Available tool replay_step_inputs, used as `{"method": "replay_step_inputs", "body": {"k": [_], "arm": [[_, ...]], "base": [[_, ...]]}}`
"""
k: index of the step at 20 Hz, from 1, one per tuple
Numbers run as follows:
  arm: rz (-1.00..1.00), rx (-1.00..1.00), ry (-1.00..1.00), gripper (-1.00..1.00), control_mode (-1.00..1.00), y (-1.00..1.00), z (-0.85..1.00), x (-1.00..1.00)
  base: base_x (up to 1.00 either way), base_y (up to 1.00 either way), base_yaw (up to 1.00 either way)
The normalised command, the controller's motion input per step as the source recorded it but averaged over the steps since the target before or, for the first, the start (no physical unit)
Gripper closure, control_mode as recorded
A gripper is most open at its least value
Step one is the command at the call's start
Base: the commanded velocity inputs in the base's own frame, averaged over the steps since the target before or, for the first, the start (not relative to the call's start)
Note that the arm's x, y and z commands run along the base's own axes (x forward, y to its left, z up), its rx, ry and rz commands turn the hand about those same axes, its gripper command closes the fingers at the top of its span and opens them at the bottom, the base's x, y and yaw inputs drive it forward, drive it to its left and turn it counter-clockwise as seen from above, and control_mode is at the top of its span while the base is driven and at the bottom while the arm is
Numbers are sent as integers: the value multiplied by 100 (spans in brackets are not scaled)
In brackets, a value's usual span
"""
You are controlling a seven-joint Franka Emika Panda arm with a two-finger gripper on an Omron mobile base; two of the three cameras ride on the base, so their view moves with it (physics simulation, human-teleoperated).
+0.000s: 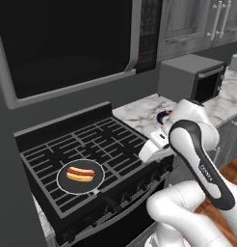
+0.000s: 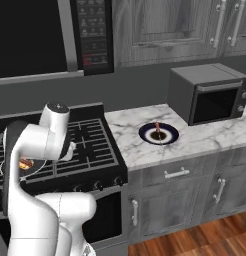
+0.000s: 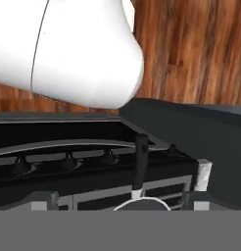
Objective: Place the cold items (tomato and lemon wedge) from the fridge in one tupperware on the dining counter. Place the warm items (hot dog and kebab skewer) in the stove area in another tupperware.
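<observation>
Big black range (image 1: pixel 91 144) sitting between grey cabinets, marble counter (image 2: pixel 205 137) to its right. Small dark pan (image 1: pixel 81 176) on the front grate with the hot dog (image 1: pixel 81 174) lying in it. Over on the counter, dark blue plate (image 2: pixel 158 133) holding the kebab skewer (image 2: pixel 157 128). Gripper (image 3: pixel 120 196) jaws spread wide, clamped on nothing, pan handle (image 3: pixel 140 162) poking up between them.

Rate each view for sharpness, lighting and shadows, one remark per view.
Left base view: flat, even rendered light, slightly soft; the hot dog in its pan reads clearly; the arm blurs nothing but hides part of the counter. Right base view: crisp enough, no glare, a faint shadow under the toaster oven. Hand view: dim along the stove, and the pan handle is soft-edged.
</observation>
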Motion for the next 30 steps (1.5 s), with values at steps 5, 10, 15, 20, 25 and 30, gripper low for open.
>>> {"method": "replay_step_inputs", "body": {"k": [5,10,15,20,25,30], "arm": [[24,-23,15,-100,-100,52,-20,11],[28,-28,-13,-100,-100,67,-39,13],[33,-18,-14,-100,-100,55,-19,31],[34,-6,-17,-100,-100,28,-15,50],[29,0,-13,-100,-100,28,-18,58],[16,0,2,-100,-100,43,-40,48]], "base": [[0,0,0],[0,0,0],[0,0,0],[0,0,0],[0,0,0],[0,0,0]]}}
